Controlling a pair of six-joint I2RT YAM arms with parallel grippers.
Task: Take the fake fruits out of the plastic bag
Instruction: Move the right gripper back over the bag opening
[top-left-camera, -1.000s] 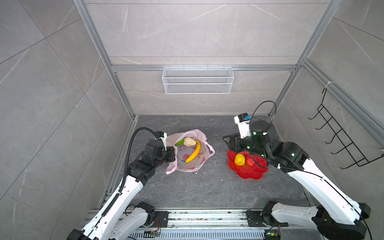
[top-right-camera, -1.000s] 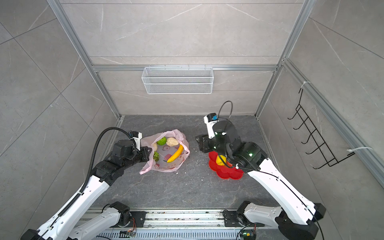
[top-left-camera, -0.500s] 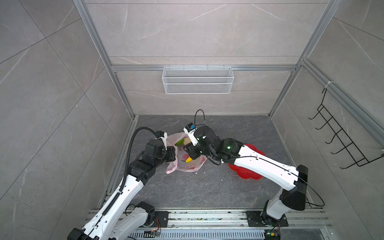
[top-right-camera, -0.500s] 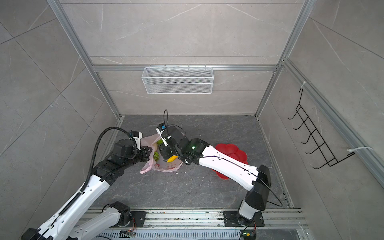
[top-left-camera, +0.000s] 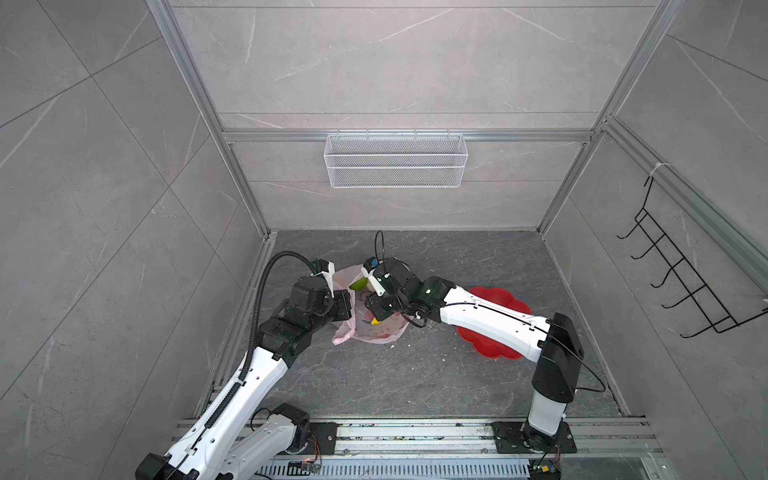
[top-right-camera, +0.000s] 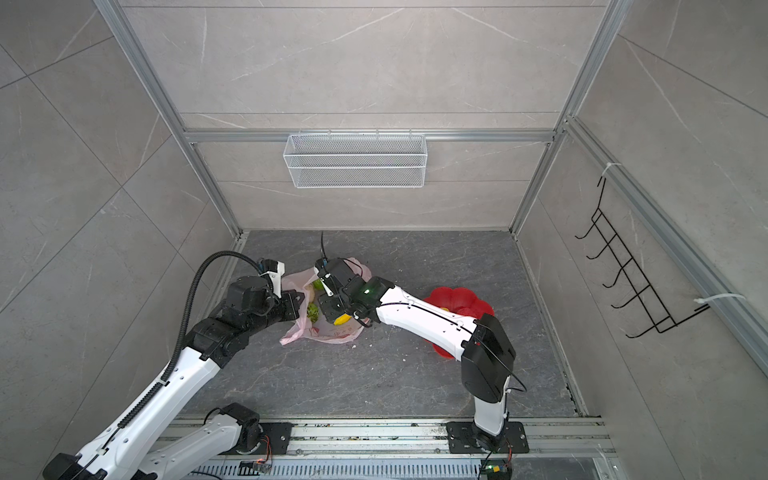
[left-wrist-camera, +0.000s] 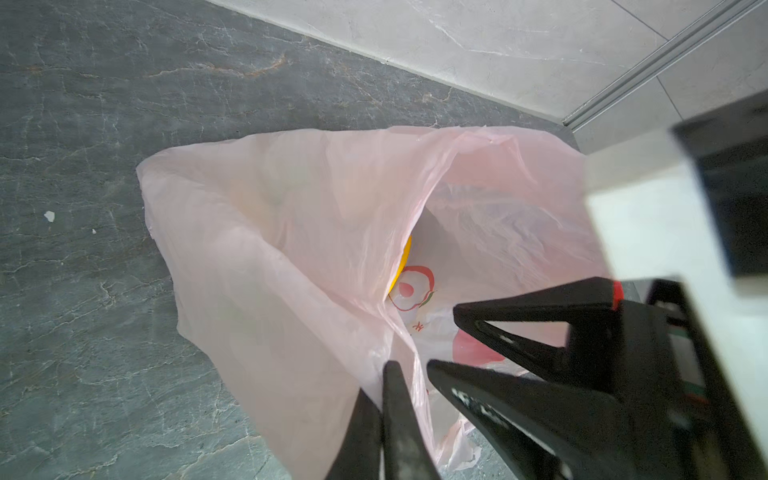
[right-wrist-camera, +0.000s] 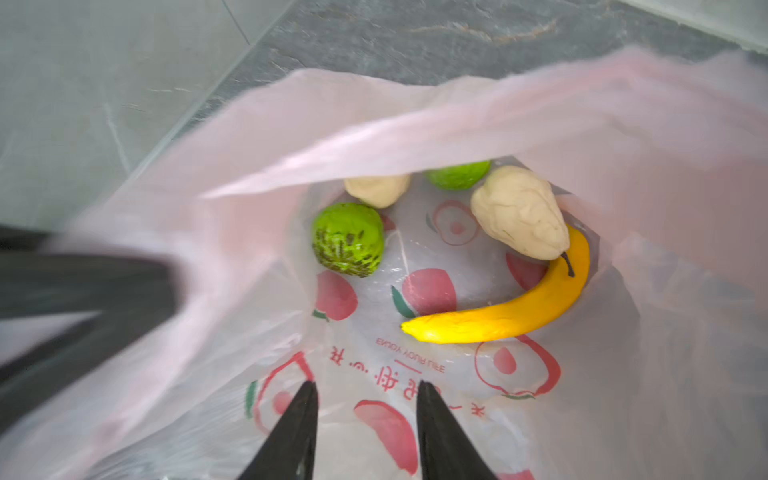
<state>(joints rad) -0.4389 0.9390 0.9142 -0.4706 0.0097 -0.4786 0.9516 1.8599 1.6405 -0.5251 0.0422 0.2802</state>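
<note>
My right gripper (right-wrist-camera: 365, 384): inside the mouth of the plastic bag (right-wrist-camera: 232, 316). Fingers parted by a moderate gap, nothing between them. Tips hang well above the printed bottom layer, not touching it.

My left gripper (left-wrist-camera: 380, 386): fingers pressed together on a fold of the bag's rim, which stands lifted at that point.

Contents of the bag, listed outward from my right fingertips, in the right wrist view:
- banana (right-wrist-camera: 507, 316): yellow, curved, lying flat, nearest the tips.
- cream pear-shaped lump (right-wrist-camera: 519, 216): knobbly, dark stalk, resting against the banana's far end.
- green bumpy ball (right-wrist-camera: 347, 239): dark-speckled on one side, apart from the banana.
- second cream lump (right-wrist-camera: 376, 189): just beyond the green bumpy ball, partly hidden under the rim.
- second green ball (right-wrist-camera: 457, 174): mostly hidden under the rim, between the two cream lumps.

Bag: thin, translucent, pale pink, with a red fruit print and lettering. It lies on the dark grey stone floor (top-left-camera: 415, 374), left of the middle in both top views, between my two arms.

Beyond the bag:
- red flower-shaped plate (top-left-camera: 498, 299): on the floor to the right of the bag, apart from it, partly covered by my right forearm.
- white wire basket (top-left-camera: 395, 166): hung on the back wall.
- black hook rack (top-left-camera: 681, 286): on the right wall.
</note>
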